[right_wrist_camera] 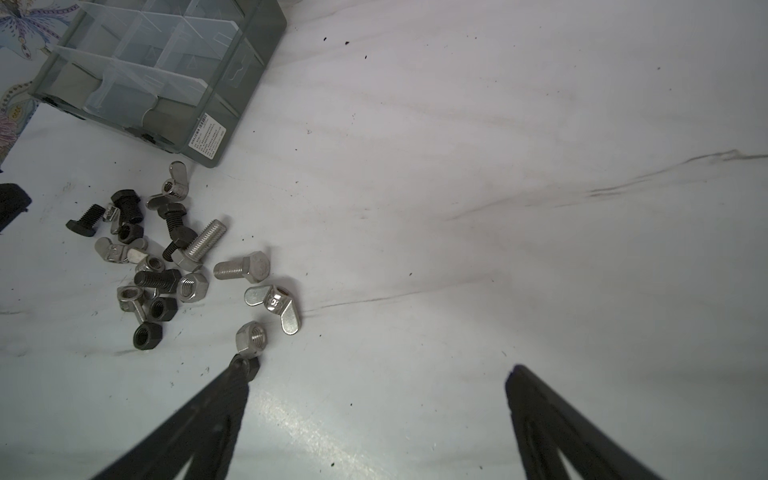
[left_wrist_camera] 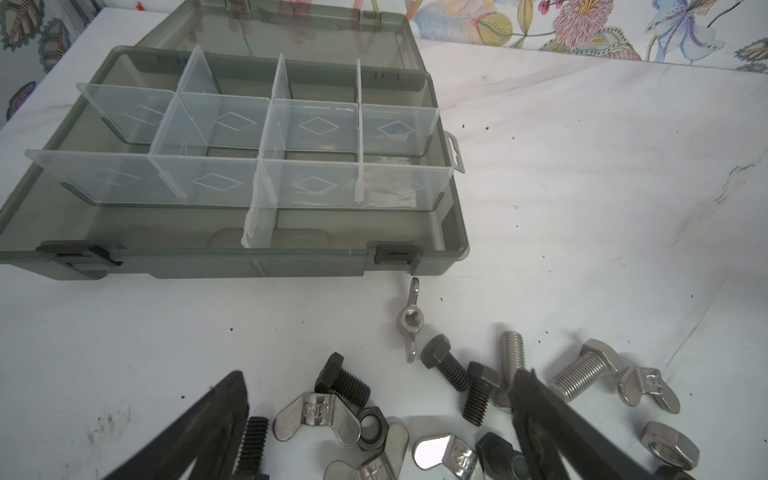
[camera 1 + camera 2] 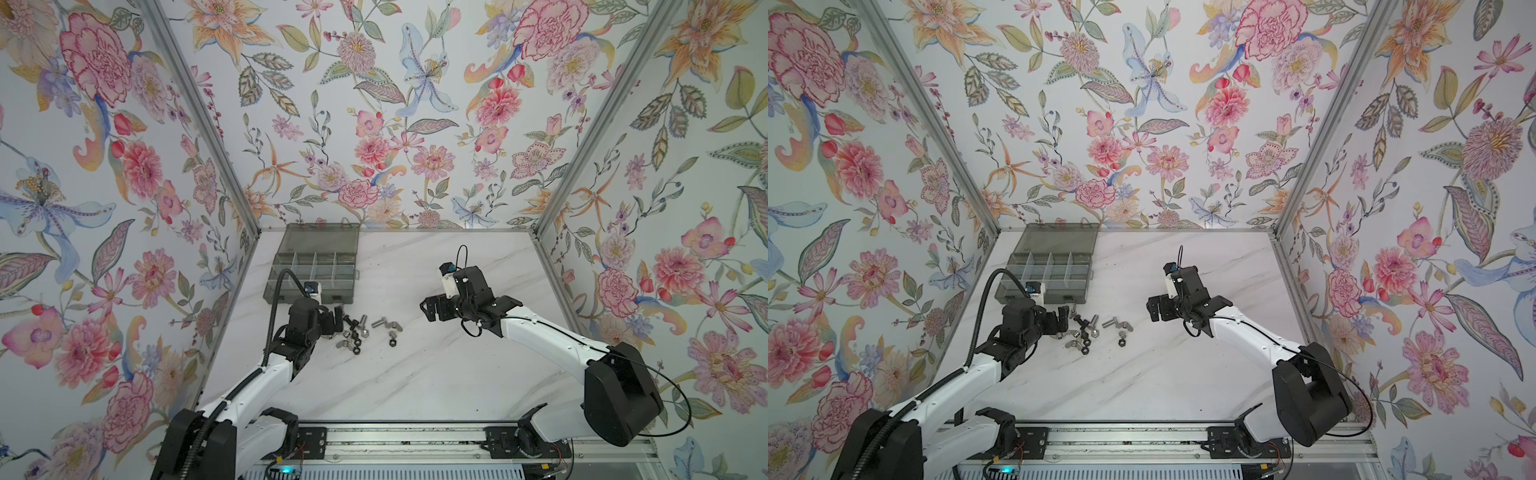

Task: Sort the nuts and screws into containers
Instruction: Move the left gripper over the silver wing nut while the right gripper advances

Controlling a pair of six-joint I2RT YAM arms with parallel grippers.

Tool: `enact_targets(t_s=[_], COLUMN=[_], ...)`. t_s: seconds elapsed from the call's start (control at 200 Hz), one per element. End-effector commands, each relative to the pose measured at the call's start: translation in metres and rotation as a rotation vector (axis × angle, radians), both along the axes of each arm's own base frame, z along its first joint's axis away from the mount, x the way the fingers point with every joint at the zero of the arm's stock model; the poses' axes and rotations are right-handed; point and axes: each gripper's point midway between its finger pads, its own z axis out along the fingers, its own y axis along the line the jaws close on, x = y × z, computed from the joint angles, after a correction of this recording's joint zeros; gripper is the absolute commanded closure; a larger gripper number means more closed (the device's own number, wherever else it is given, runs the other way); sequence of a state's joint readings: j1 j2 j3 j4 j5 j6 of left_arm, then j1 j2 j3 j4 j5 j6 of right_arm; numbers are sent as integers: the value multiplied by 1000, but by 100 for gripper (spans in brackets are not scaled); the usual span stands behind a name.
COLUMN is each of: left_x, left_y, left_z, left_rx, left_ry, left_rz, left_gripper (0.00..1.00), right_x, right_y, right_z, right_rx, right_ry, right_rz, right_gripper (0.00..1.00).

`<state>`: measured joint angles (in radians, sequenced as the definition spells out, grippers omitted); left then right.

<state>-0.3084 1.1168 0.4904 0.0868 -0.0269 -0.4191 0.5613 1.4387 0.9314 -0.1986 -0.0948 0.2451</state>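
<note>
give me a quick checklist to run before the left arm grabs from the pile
1. organiser box lid open: ok
2. cells show no parts: ok
3. left pincer open: ok
4. right pincer open, holding nothing: ok
5. screws and nuts lying apart for a single pick: not ok, many touch or overlap
6. left pincer's height above the table: cannot tell

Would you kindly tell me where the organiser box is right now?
In both top views the open organiser box sits at the back left of the marble table, just behind the pile of screws and nuts and the left gripper.
</note>
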Motion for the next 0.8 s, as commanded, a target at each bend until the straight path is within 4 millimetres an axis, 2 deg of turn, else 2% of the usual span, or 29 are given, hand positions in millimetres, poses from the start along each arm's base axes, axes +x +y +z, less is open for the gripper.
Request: enact_targets(t_s=[0.0,0.285,0.646,0.796], left_x=[3,19,34,39], left_y=[-8,-17,-34,-37], left_z=[-6,-15,-36,-45], left_rx=[19,8,18,28], left_ry=[61,107,169,194], left_rz=[-36,-41,-71,-72], left_gripper=[1,15,24,25], right_x=[2,2,-1,-3], right_y=[2,0,-2,-4], right_z=[0,-3,-8,-10], right_rx=[-8,-20,-30,-33], right_ry=[12,14,23,25], right_rz=[-18,-26,-31,-35], right_gripper=[1,1,1,1])
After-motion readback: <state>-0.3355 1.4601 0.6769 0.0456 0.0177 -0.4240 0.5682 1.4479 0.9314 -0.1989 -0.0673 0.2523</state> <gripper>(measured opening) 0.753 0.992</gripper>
